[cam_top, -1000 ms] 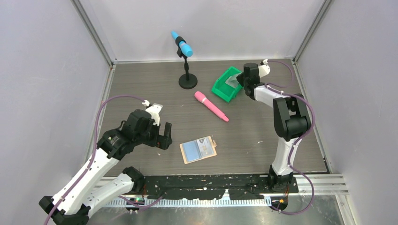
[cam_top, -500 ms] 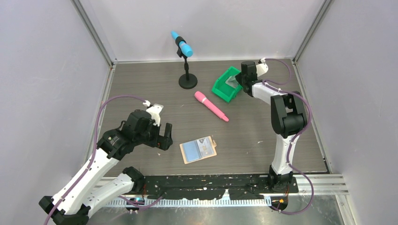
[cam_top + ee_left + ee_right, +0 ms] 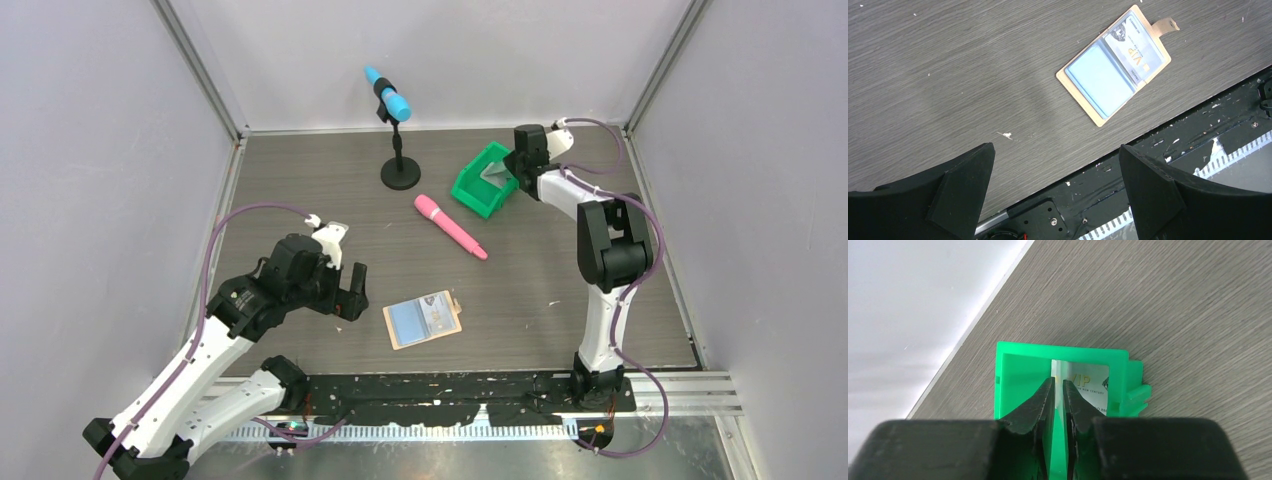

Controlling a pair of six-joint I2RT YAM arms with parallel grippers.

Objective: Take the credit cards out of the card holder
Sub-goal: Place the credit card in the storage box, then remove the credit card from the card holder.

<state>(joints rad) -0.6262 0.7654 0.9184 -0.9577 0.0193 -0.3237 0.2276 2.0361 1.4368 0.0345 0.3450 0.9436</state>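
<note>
A tan holder (image 3: 1099,120) lies open at the near middle of the table (image 3: 300,180), with an empty blue pocket (image 3: 1100,80) and a silver card (image 3: 1138,50) in the other pocket. The left gripper (image 3: 1055,146) hovers just left of the holder, fingers wide apart. At far right, the right gripper (image 3: 1058,385) hangs over a green bin (image 3: 1018,365). Its fingers are almost together above a second silver card (image 3: 1090,385), and it is unclear whether they pinch it.

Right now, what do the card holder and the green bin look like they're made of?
Card holder: matte tan, likely leather or faux leather; its pockets look like clear, glossy plastic. Green bin: rigid moulded plastic, smooth, uniform colour, crisp edges.
</note>
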